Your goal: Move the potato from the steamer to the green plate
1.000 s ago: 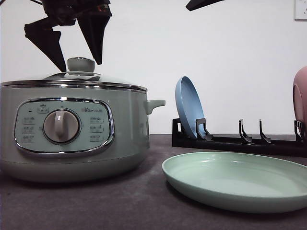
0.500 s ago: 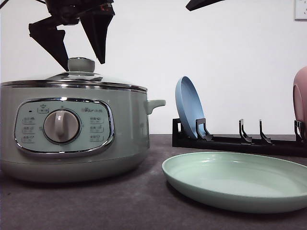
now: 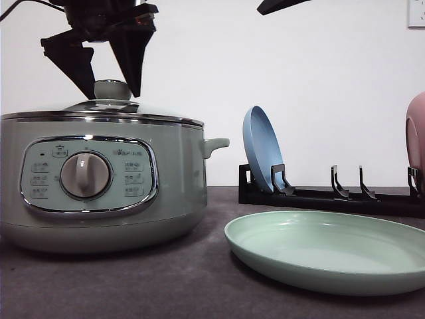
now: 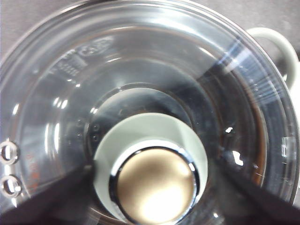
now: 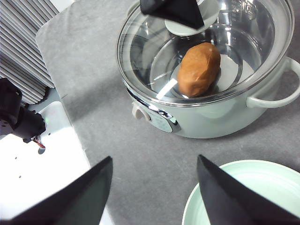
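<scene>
The pale green steamer [image 3: 99, 179] stands at the left with its glass lid [image 3: 126, 109] on. Through the lid, the orange-brown potato [image 5: 199, 68] lies inside the steamer [image 5: 206, 112]. My left gripper [image 3: 111, 94] is over the lid, one finger on each side of the lid knob [image 3: 111, 88], closed on it. In the left wrist view the knob [image 4: 154, 185] sits between the dark fingers [image 4: 47, 199]. The green plate [image 3: 325, 249] lies empty to the steamer's right. My right gripper [image 5: 154, 159] is open, high above the table between steamer and green plate [image 5: 248, 187].
A black dish rack [image 3: 332, 196] stands behind the green plate, holding an upright blue plate [image 3: 262, 149] and a pink plate [image 3: 417, 139] at the right edge. The steamer's side handle [image 3: 216, 144] points towards the rack. Part of the right arm [image 3: 279, 5] shows at the top.
My left gripper has shifted slightly and settled lower around the lid knob, its fingers a little closer together. Steamer, lid and plates have not moved.
</scene>
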Motion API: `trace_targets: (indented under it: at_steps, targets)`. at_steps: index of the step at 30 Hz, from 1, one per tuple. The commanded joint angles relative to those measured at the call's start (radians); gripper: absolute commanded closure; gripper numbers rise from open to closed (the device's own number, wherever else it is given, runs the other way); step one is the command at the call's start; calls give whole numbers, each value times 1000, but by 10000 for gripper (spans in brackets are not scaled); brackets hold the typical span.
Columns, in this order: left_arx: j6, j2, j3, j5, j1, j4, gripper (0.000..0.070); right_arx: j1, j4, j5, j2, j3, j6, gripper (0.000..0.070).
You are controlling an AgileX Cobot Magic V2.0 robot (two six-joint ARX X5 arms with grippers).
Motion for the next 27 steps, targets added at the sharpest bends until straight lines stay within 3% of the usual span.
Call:
trace_targets:
  at_steps: [1, 11, 27]
  targets:
    - [1, 18, 28, 7, -7, 1, 374, 6, 3, -3, 10, 14, -12, 345]
    - [-2, 18, 28, 7, -7, -24, 698, 6, 3, -3, 10, 14, -12, 345]
    - [0, -110, 28, 7, 22, 47, 699, 6, 3, -3, 10, 14, -10, 345]
